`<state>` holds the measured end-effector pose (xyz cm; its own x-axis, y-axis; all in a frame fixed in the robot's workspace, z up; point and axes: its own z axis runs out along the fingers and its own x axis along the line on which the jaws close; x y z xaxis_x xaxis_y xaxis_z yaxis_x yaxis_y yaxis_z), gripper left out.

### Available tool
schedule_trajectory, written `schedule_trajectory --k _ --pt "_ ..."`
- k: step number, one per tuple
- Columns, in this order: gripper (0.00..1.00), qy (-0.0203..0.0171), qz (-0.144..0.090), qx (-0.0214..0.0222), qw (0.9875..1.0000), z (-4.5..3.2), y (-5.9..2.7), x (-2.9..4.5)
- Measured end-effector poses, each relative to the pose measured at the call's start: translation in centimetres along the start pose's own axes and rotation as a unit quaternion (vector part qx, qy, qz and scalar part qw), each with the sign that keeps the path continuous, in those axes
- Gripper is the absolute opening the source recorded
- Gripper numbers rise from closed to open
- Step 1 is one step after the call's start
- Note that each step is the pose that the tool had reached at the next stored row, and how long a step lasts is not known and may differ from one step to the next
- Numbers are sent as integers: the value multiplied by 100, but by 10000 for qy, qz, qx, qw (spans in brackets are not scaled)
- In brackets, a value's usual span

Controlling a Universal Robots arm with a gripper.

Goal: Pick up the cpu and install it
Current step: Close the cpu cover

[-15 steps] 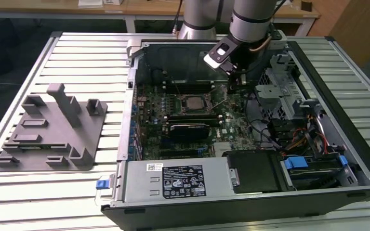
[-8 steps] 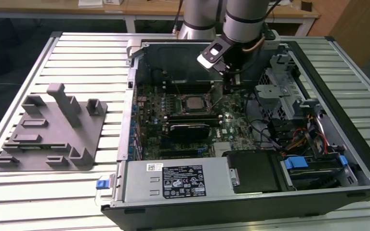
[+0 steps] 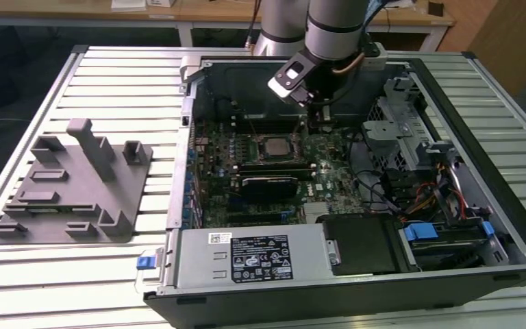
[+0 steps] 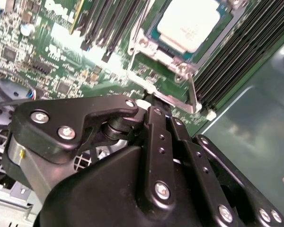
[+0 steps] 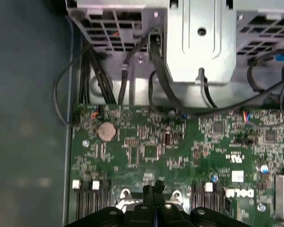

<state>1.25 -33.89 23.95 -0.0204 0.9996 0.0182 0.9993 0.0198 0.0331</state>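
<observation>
The cpu (image 3: pixel 270 146) lies flat in its socket on the green motherboard (image 3: pixel 331 179) inside the open computer case; its pale silver top is bare. In the second wrist view the cpu (image 4: pixel 189 23) sits inside the metal socket frame (image 4: pixel 180 71). My gripper (image 3: pixel 320 123) hangs just to the exterior view's right of the socket, low over the board. Both wrist views show the black fingers pressed together, gripper (image 4: pixel 154 101) and gripper (image 5: pixel 154 189), with the tips at the socket frame's edge by its thin metal lever (image 4: pixel 193 92). Nothing shows between the fingers.
A grey plastic fixture (image 3: pixel 76 185) with upright posts stands on the slatted table at the exterior view's left. Inside the case are a power supply (image 3: pixel 249 255) at the front, a metal drive cage (image 3: pixel 400 130), loose cables (image 3: pixel 400 192), and a black block (image 3: pixel 268 184) in front of the socket.
</observation>
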Motion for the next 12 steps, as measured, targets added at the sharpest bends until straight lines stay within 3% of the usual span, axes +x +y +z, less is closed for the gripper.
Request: schedule_trajectory --k 4,12 --pt "11 1 0 0 10000 0 -80 2" --pt "11 2 0 0 10000 2 -86 2"
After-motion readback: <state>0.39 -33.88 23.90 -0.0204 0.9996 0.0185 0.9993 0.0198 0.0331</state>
